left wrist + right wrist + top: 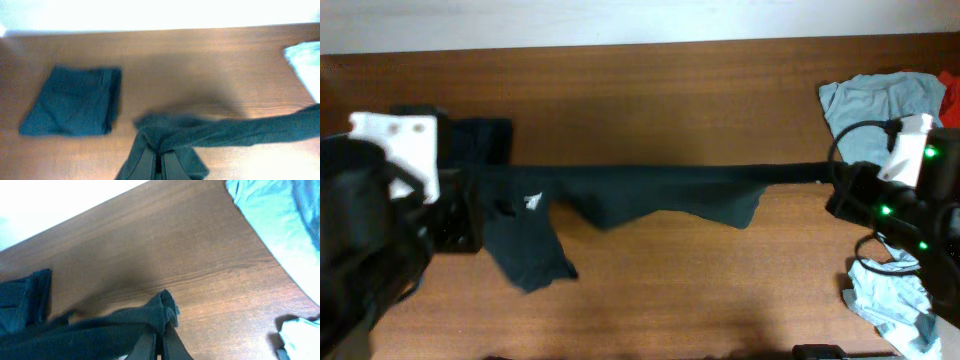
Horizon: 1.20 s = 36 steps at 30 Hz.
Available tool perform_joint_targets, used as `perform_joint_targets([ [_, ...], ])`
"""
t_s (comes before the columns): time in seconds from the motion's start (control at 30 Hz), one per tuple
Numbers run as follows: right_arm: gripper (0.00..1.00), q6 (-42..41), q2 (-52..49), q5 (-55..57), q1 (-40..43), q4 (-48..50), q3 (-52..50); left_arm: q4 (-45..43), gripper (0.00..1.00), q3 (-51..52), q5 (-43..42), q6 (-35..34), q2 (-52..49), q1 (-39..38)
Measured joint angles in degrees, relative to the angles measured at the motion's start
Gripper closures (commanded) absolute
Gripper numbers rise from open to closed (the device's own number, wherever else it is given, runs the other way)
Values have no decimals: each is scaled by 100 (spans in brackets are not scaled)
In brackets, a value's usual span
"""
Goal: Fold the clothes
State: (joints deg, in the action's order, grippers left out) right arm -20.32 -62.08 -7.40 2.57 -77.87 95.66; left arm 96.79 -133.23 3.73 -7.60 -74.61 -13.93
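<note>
The taut black T-shirt bars mid-table; bare wood lies beyond and before it.

wood table, folded navy garment, lt-blue clothes

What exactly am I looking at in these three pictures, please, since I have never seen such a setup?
Two robot arms work at a wooden table. One picture looks down from above; the other two come from cameras on each wrist. The left gripper and the right gripper are each shut on one end of a black T-shirt, stretching it out between them above the table. A folded dark garment lies at the left. At the right lie a light-blue garment with a red one beside it, and another light-blue piece nearer the front.
</note>
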Motion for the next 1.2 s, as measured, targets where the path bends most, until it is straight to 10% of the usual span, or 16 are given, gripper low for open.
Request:
perform_joint_targets([
  [0.4, 96, 149, 4, 98, 2, -1029, 1615, 9, 100, -931, -214, 743, -87, 0],
  [0.83, 96, 448, -2098, 205, 2, -988, 1469, -83, 99, -841, 131, 984, -2868, 0],
  [1.2, 96, 599, -1005, 203, 2, -925, 1670, -57, 100, -940, 146, 1001, -1222, -11],
])
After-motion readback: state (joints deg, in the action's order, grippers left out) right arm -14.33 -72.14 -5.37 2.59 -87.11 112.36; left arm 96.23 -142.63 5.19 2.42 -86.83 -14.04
